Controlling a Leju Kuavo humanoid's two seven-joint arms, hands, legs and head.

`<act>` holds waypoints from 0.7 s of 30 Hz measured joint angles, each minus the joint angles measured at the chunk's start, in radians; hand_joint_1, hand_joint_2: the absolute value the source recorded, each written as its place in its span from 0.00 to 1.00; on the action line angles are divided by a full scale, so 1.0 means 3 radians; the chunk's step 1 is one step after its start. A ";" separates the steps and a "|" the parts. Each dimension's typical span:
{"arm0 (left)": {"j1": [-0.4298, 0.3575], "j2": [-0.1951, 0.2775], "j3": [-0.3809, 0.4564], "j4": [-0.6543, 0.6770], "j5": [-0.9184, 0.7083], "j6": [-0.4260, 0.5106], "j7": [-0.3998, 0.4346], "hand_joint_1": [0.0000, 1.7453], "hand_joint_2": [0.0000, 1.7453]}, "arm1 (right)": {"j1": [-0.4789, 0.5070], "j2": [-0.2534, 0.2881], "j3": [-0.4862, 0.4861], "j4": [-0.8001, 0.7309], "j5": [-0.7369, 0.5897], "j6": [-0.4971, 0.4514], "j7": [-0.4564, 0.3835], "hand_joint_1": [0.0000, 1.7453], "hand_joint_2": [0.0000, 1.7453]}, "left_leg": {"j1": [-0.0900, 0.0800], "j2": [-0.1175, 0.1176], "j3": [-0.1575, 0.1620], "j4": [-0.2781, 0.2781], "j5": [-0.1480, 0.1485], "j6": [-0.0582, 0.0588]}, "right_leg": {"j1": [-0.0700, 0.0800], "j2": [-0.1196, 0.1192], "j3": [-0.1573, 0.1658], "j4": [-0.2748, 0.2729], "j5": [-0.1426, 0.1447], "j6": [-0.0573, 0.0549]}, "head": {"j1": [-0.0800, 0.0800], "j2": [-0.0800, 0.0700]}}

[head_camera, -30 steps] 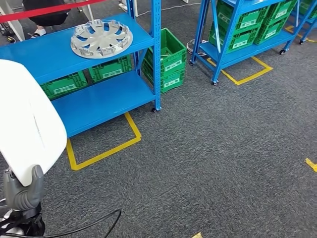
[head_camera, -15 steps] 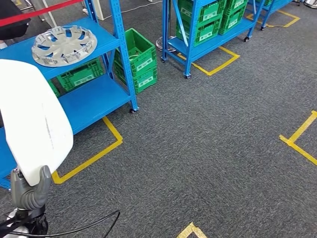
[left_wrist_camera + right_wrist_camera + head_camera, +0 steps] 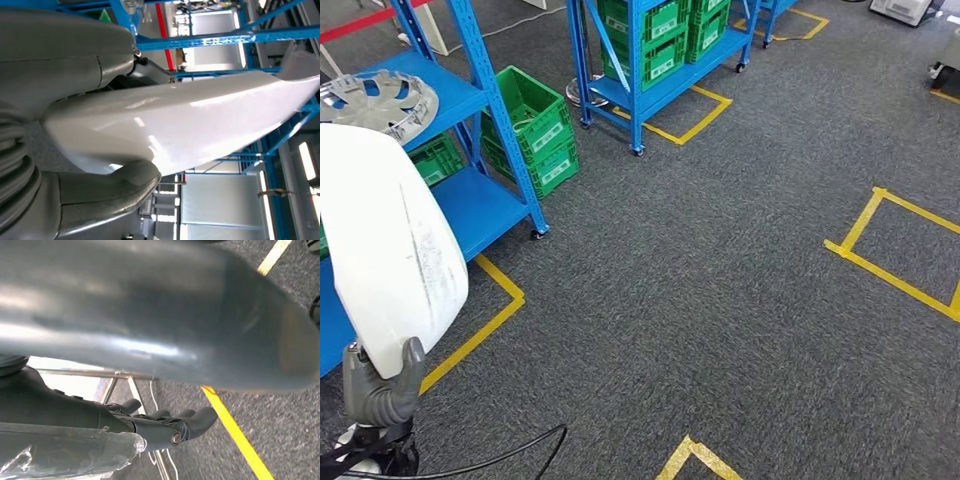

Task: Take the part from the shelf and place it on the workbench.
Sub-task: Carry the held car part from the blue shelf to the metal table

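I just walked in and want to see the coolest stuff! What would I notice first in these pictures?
First you'd spot the big white part, held up by the left robot hand at the near left of the head view. Behind it, a shiny silver wheel cover lies on top of the blue shelf, with green crates beside it. Yellow tape squares mark the grey carpet farther right.

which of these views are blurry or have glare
Head view: evenly lit and sharp, carpet texture crisp, white part bright but not blown out. Left wrist view: strong glare streaks on the white part, overexposed lights behind it. Right wrist view: a large grey surface close to the lens is out of focus, while the yellow floor tape stays fairly sharp.
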State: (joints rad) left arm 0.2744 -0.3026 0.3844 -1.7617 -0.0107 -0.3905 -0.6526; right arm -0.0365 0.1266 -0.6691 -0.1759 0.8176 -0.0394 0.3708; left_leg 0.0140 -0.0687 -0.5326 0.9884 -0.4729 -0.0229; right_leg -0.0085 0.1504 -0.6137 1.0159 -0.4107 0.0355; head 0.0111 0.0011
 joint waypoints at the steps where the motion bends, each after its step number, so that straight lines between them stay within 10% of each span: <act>1: -0.0001 -0.0001 0.0002 0.0000 0.0000 0.0002 -0.0011 1.00 1.00 | 0.0004 0.0000 0.0000 0.0000 0.0000 0.0000 -0.0002 0.00 0.00 | -0.0003 0.0006 0.0000 0.0001 0.0000 0.0004 | -0.0003 0.0007 -0.0002 -0.0002 0.0003 0.0005 | -0.0002 0.0000; 3: -0.0009 -0.0014 0.0006 -0.0002 -0.0004 0.0001 -0.0029 1.00 1.00 | 0.0015 0.0000 -0.0002 0.0000 0.0004 0.0000 -0.0006 0.00 0.00 | 0.0000 0.0037 0.0002 -0.0005 0.0008 0.0025 | 0.0004 -0.0058 -0.0018 0.0022 -0.0015 0.0018 | 0.0007 0.0000; 6: -0.0012 -0.0064 0.0026 -0.0008 -0.0074 -0.0013 -0.0062 1.00 1.00 | 0.0020 0.0004 -0.0006 0.0001 0.0030 0.0000 -0.0037 0.00 0.00 | -0.0004 0.0254 0.0009 -0.0022 0.0024 0.0096 | 0.0017 -0.0417 -0.0342 0.0701 -0.0365 0.0073 | 0.0049 0.0000; 8: -0.0003 -0.0078 0.0031 -0.0009 -0.0105 -0.0016 -0.0063 1.00 1.00 | 0.0014 0.0006 -0.0007 0.0001 0.0037 0.0000 -0.0050 0.00 0.00 | -0.0015 0.0371 0.0013 -0.0022 0.0019 0.0102 | 0.0008 -0.0480 -0.0446 0.0969 -0.0451 0.0084 | 0.0054 0.0000; 13: 0.0011 -0.0118 0.0049 -0.0009 -0.0127 0.0019 -0.0073 1.00 1.00 | 0.0016 0.0007 -0.0017 0.0000 0.0037 -0.0009 -0.0029 0.00 0.00 | -0.0043 0.0559 0.0050 -0.0016 -0.0013 0.0051 | 0.0037 -0.0734 0.0086 0.0064 -0.0113 0.0030 | 0.0048 0.0000; 16: 0.0017 -0.0142 0.0061 -0.0003 -0.0152 0.0079 -0.0073 1.00 1.00 | 0.0017 0.0008 -0.0020 0.0000 0.0039 -0.0026 0.0006 0.00 0.00 | -0.0049 0.0637 0.0061 -0.0021 -0.0024 0.0001 | 0.0047 -0.0661 0.0081 0.0019 -0.0101 -0.0036 | 0.0038 0.0000; 21: 0.0013 -0.0156 0.0068 0.0042 -0.0167 0.0175 -0.0074 1.00 1.00 | 0.0007 0.0013 -0.0034 0.0000 0.0044 -0.0078 0.0071 0.00 0.00 | -0.0026 0.0278 -0.0249 0.0658 -0.0418 -0.0059 | 0.0023 -0.0448 0.0066 -0.0008 -0.0058 -0.0111 | 0.0012 0.0000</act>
State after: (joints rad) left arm 0.2782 -0.3495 0.4048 -1.7492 -0.0607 -0.3381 -0.6748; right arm -0.0345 0.1306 -0.6794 -0.1759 0.8308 -0.0628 0.3921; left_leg 0.0062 0.0147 -0.6074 1.1857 -0.5984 -0.0405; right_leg -0.0017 0.0159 -0.5940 1.0135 -0.4280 0.0021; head 0.0147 0.0011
